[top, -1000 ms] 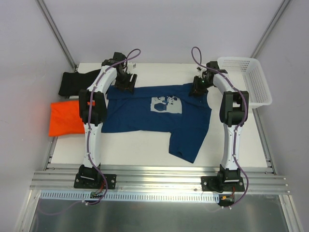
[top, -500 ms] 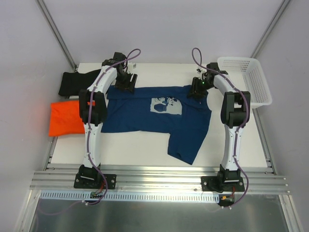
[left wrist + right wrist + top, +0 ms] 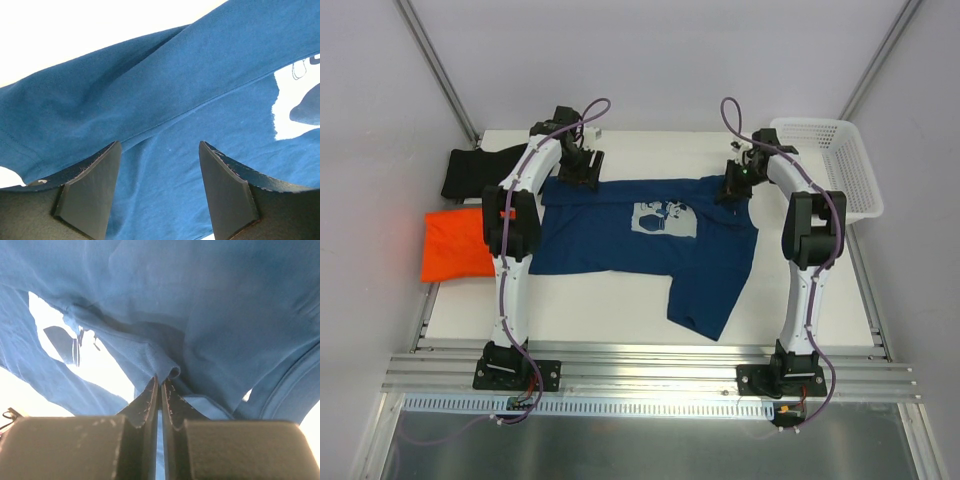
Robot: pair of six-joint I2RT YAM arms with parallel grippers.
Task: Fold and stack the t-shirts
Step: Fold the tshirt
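A navy blue t-shirt [image 3: 650, 240] with a white print [image 3: 665, 217] lies spread on the white table, one sleeve hanging toward the near edge. My left gripper [image 3: 582, 172] hovers open over its far left corner; in the left wrist view blue cloth [image 3: 165, 100] fills the gap between the fingers [image 3: 92, 190]. My right gripper [image 3: 736, 187] is at the far right corner, shut on a pinched fold of the navy shirt [image 3: 165, 371]. A folded orange t-shirt [image 3: 455, 243] lies at the left edge, and a black t-shirt [image 3: 480, 168] lies behind it.
A white lattice basket [image 3: 830, 170] stands at the far right of the table [image 3: 620, 310]. Grey walls enclose the table on three sides. An aluminium rail [image 3: 650, 375] carries the arm bases at the near edge.
My right gripper has closed on a fold at the navy shirt's far right corner and shifted slightly right. The left gripper has stayed open in place.
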